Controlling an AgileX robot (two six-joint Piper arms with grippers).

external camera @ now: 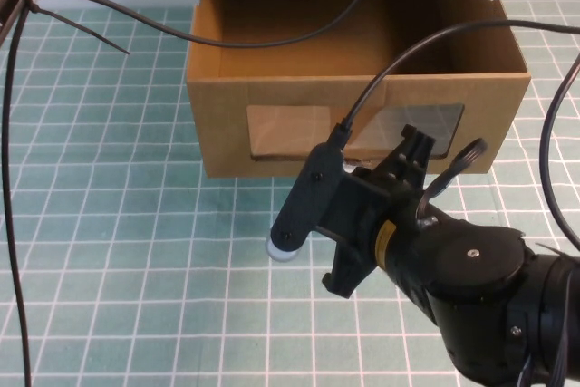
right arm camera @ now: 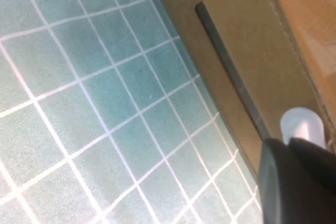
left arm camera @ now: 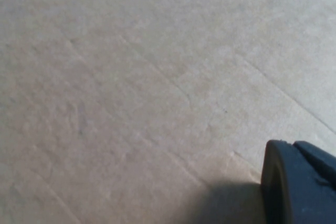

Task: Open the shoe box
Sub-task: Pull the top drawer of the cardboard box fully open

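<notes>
Gaping open, the brown windowed box (external camera: 217, 124) is sitting just beyond the right gripper (external camera: 415, 140), which is closed on a small white object; the left gripper (left arm camera: 296, 182) is facing its cardboard closely.

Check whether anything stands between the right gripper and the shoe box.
Nothing visible does. The right gripper, shut on a small white object, hangs just in front of the shoe box, at its windowed front wall, over the green grid mat. A black cable crosses above the box's open top, not between them. The left gripper faces plain cardboard at close range.
</notes>
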